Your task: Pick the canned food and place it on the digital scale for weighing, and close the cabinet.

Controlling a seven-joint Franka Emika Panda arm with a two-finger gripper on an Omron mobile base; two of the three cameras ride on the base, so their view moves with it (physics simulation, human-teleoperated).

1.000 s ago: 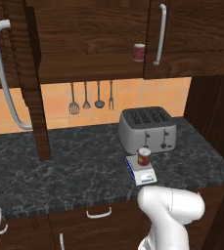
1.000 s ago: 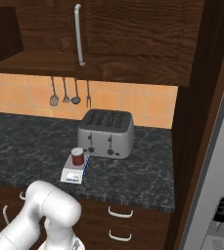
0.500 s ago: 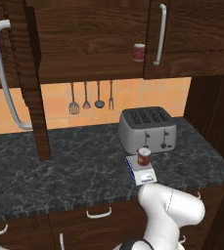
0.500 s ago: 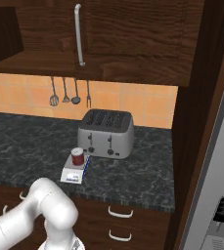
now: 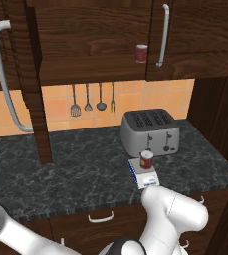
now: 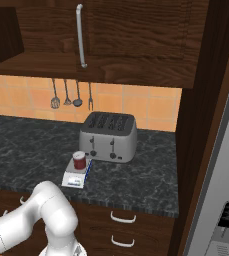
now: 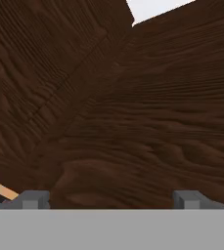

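- The canned food is standing upright on the digital scale, on the dark counter just in front of the silver toaster; the placing part of the task reads as done.
- A second red can is sitting up at the cabinet, beside the long silver handle of the right-hand door; it is no concern of the step in hand.
- The cabinet is standing open: its left door is swung outward towards the robot, edge-on in the left base view, with its bar handle facing left.
- The gripper is looking at brown wood grain at close range, with its two fingertips set wide apart and nothing between them. I cannot tell which cabinet face this is, nor whether the tips are touching it.
- Step in hand, as judged: closing the open door.
- To do it well, the hand should be bearing on the outer face of the door, far from the hinge, and pushing in an arc that follows the swing rather than straight ahead.
- The jaws need not close; a flat push is enough.
- The arm's elbow is sitting low near the scale, so the sweep should be staying clear of the can.
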